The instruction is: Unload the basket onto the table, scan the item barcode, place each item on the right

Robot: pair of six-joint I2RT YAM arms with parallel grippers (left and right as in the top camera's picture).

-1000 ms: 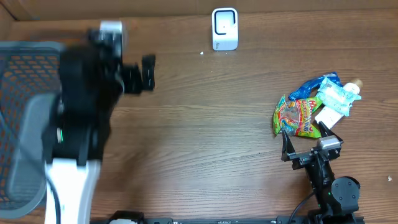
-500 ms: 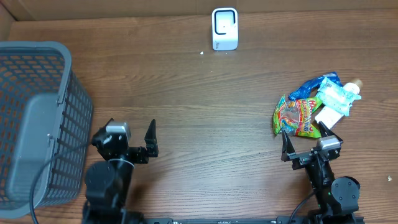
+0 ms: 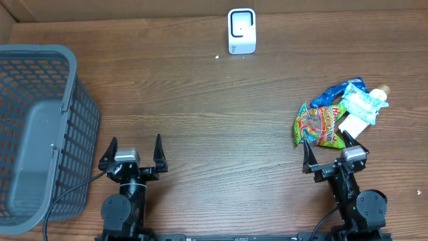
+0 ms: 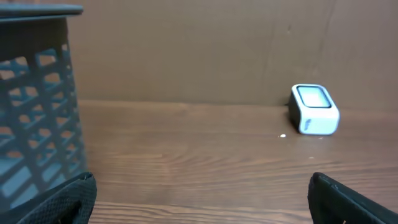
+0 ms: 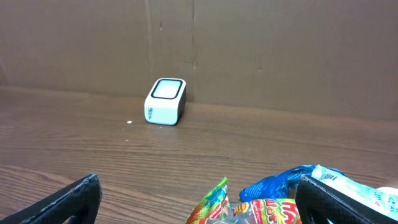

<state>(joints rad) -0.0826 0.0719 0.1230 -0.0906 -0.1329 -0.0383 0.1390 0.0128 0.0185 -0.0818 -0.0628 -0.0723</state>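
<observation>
While both arms were raised above the near edge of the wooden table [image 3: 221,114], their fingers were spread wide and held nothing. The left gripper [image 3: 134,143] was at the near left, with only bare wood between its 2 black fingers [image 4: 59,200]. The right gripper [image 3: 327,142] was at the near right, and its 2 fingers [image 5: 62,200] were wide apart too.

Just past the right gripper lay a small pile of things. The closest one was a bright snack bag [image 3: 319,125] in yellow, red and green, lying flat. From above, its near edge showed by the right gripper's tips, and I could not tell how big the gap was or if they touched. Behind it were a blue packet [image 3: 336,93], a pale green pack of wipes [image 3: 364,103], a flat white box [image 3: 353,125] and a small white thing with a tan top [image 3: 382,92], all bunched together.

On the left side stood a big gray mesh basket [image 3: 81,127], near the left gripper but apart from it. At the far edge, in the middle, stood the white barcode scanner [image 3: 241,31], well apart from the pile. Behind it rose a brown cardboard wall [image 5: 280,50].
</observation>
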